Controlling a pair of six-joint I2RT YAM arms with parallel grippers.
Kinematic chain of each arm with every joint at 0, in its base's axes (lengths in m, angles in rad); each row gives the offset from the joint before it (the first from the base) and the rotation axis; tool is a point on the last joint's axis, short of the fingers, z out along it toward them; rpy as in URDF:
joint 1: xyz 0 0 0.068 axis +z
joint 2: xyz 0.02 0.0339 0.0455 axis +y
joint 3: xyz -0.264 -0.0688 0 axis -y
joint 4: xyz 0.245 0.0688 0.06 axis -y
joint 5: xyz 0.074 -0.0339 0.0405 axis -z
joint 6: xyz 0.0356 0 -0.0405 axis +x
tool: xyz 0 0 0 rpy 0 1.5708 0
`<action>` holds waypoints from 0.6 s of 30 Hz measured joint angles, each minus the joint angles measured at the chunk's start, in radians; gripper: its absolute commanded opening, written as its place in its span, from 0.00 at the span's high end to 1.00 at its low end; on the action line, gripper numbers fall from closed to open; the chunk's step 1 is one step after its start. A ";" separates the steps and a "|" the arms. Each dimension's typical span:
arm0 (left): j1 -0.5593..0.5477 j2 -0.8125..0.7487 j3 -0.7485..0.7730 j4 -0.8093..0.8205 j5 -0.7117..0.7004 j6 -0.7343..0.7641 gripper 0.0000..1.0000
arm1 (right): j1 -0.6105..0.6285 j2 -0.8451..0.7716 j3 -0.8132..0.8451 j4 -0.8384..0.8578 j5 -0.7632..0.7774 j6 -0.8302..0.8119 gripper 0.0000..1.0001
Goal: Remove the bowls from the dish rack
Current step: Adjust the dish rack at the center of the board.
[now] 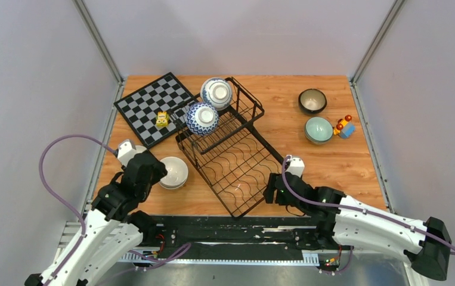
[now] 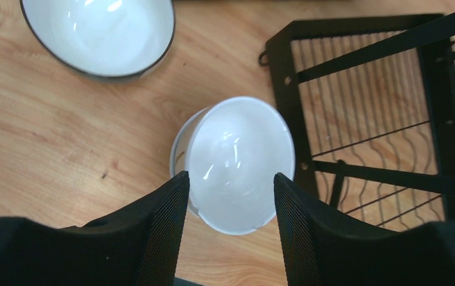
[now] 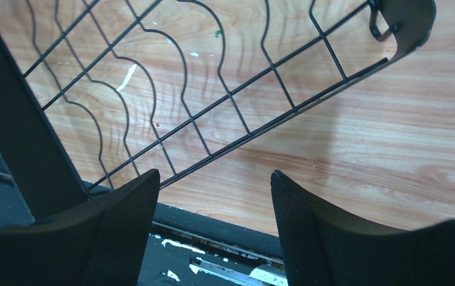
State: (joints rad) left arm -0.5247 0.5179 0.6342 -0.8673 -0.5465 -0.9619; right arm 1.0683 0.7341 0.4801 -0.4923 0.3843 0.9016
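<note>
Left claw (image 2: pixel 229 179), partly open, straddles the white bowl (image 2: pixel 240 140).

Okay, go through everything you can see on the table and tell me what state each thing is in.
Left pincer, open over the white bowl.
Right pincer, open, holding nothing.
White bowl, upright on the table, seemingly nested in another.
Dark-rimmed bowl, upright on the table.
Dish rack, lower tray holds no bowls.
Blue-and-white bowls, in the rack's upper basket, bottoms up.
Dark bowl, upright.
Teal bowl, upright.
</note>
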 measured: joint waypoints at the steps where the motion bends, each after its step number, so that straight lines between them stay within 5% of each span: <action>1: 0.000 0.000 0.028 0.000 -0.004 0.017 0.43 | -0.016 0.006 -0.010 0.011 -0.011 0.008 0.33; 13: 0.000 0.027 0.084 0.019 -0.033 0.108 0.44 | -0.203 0.115 -0.051 0.145 -0.134 0.048 0.84; 18: 0.000 0.031 0.088 0.042 -0.033 0.126 0.44 | -0.304 0.162 -0.023 0.154 -0.187 -0.017 0.89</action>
State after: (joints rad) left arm -0.5247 0.5491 0.7223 -0.8253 -0.5793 -0.8364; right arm 0.7647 0.8963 0.4576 -0.3378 0.1978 0.8845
